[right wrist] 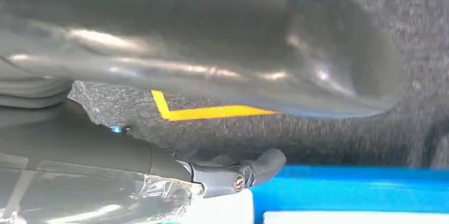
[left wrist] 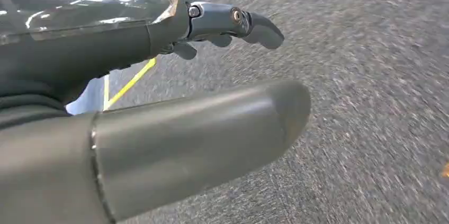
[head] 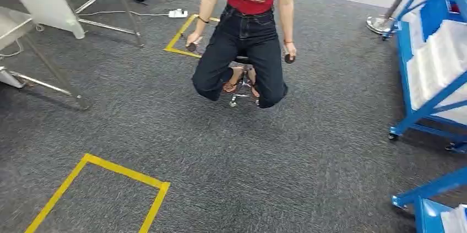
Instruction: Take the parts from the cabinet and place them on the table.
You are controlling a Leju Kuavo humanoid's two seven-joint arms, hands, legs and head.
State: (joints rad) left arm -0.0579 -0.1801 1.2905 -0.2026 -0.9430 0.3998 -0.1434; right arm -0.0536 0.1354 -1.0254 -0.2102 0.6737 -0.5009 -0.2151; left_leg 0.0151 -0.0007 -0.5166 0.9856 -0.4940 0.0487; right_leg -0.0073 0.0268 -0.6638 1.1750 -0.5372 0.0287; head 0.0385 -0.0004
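A blue cabinet (head: 406,73) stands at the right edge of the head view, with white bins (head: 440,62) on its shelves; I cannot make out the parts inside. The corner of a pale table (head: 12,23) on metal legs sits at the far left. My left hand (left wrist: 159,128) hangs over grey carpet, with its thumb and fingers (left wrist: 238,23) apart and nothing in them. Also empty, my right hand (right wrist: 212,38) has its dark fingers (right wrist: 249,171) stretched out beside a blue cabinet edge (right wrist: 360,187).
A person (head: 248,23) in a red shirt sits on a stool (head: 242,92) straight ahead, with a dark handle in each hand. Yellow tape squares (head: 99,189) mark the carpet. A second blue rack (head: 429,200) is at the lower right. A power strip (head: 177,13) lies at the back.
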